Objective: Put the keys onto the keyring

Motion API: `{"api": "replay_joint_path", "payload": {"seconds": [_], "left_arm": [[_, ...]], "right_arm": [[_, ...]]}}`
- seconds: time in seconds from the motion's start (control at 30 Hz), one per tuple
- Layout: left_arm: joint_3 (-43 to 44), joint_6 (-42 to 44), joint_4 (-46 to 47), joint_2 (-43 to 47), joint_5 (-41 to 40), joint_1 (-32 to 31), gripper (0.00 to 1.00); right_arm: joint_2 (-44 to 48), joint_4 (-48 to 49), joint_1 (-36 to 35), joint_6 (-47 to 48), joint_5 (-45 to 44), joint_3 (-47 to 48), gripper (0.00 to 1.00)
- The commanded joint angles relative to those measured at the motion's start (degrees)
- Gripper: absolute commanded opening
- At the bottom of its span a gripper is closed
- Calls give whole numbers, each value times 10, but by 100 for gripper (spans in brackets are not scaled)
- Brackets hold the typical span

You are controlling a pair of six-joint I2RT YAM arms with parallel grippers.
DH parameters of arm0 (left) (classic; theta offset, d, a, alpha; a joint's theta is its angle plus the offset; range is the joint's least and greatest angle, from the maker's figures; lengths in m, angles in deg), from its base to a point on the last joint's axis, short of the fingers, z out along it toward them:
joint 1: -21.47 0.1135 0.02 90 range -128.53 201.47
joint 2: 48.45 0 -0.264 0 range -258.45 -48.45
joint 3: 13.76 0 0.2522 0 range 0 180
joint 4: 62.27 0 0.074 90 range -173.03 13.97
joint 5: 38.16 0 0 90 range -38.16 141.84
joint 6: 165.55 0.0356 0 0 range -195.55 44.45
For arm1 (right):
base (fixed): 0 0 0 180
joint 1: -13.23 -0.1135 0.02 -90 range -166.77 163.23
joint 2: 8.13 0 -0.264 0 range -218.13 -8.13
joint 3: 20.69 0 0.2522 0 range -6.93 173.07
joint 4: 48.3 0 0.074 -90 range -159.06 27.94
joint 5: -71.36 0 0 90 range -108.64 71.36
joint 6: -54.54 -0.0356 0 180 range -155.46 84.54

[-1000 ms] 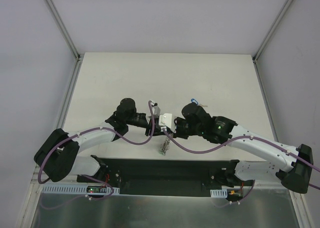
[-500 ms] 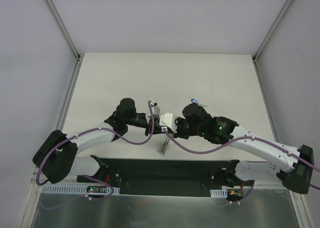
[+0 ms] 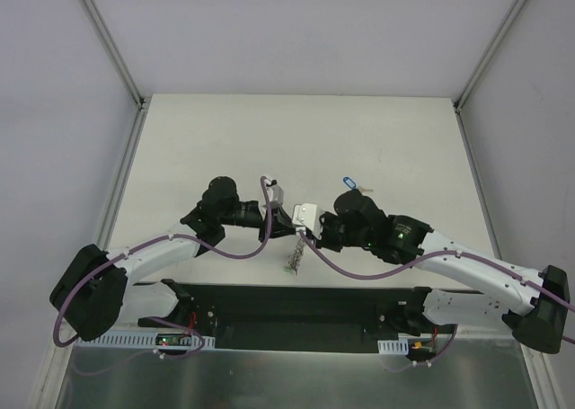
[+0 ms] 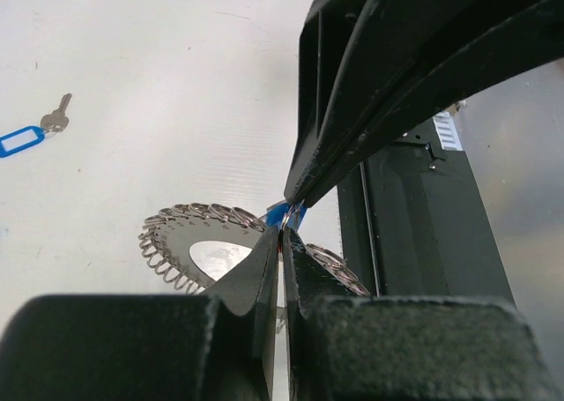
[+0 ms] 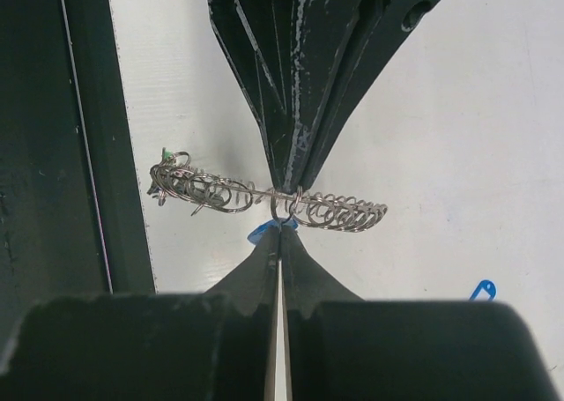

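Threading is the step in hand, by our reading. The left gripper [image 4: 282, 241] has its jaws pressed together on a strand of the keyring [image 4: 185, 229]. The ring appears lifted off the table [image 3: 377, 130] and hangs between the two arms. The right gripper [image 5: 280, 232] meets the left tip to tip at a small wire loop on the coil, its jaws likewise fully closed. A blue piece [image 5: 259, 233] shows right beside those tips — whether that gripper pinches a blue-headed key or only the coil, we cannot tell. A green fleck [image 5: 165, 159] at one end of the ring may be a key already on, though it is too small to be sure. One blue-tagged key [image 4: 22, 140] lies loose on the table, well apart from the ring.

Next, we judge, the piece at the tips must be worked along the coil until it sits fully on — small, steady turns with the left grip firm, since the springy ring could twist free. After that the loose key needs fetching.
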Motion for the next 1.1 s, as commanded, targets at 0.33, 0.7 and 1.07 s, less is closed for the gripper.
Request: {"api": "replay_joint_path", "payload": {"seconds": [0.33,0.7,1.07], "left_arm": [[-4,-17,-50,79,-257,16,42],[66,-60,-340,204,-652,23,97],[142,-121,-490,254,-623,133,99]], "right_arm": [[-60,56,12,-25,-33,54,1],[-127,58,77,-37,-29,136,1],[-303,78,167,-82,-28,309,1]]}}
